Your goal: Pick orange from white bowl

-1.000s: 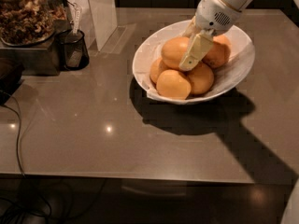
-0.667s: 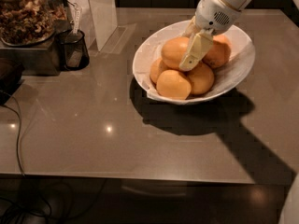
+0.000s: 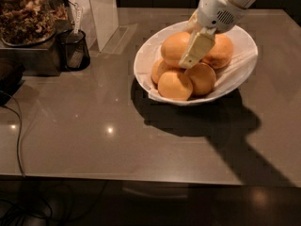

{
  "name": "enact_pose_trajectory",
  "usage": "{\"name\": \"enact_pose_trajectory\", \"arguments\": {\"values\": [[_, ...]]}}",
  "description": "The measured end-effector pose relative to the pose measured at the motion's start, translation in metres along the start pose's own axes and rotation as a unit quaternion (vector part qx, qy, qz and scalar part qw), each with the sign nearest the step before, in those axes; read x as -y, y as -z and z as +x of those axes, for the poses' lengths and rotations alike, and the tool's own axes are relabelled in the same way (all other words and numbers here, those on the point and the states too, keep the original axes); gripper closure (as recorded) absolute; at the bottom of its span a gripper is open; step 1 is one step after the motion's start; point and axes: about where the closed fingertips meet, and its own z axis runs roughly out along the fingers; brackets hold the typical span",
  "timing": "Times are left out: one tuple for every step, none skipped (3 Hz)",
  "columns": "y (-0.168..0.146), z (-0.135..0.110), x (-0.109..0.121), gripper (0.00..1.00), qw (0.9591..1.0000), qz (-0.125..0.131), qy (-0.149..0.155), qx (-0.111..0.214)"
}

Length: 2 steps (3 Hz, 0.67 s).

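The white bowl [image 3: 244, 67] stands on the grey counter at the back right, lined with white paper and holding several oranges. The largest orange [image 3: 174, 45] lies on top at the left of the pile. My gripper [image 3: 194, 51] reaches down into the bowl from the upper right, right against this orange's right side and in front of another orange [image 3: 220, 51]. Two more oranges [image 3: 175, 85] [image 3: 202, 78] lie at the bowl's front. The gripper's far side is hidden behind the fruit.
A small black mesh cup [image 3: 74, 50] stands at the back left beside a metal box [image 3: 33, 60] topped with a jar of dried pieces. A white upright panel [image 3: 101, 11] stands behind it. A dark cable [image 3: 19, 140] runs over the counter's left edge.
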Motion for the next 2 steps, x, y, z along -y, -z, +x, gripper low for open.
{"name": "enact_pose_trajectory", "arguments": {"values": [[0.02,-0.007,-0.01,1.0,0.9995,0.025,0.013,0.014],[0.038,-0.007,-0.018,1.0,0.9976,0.043,0.02,0.05]]}}
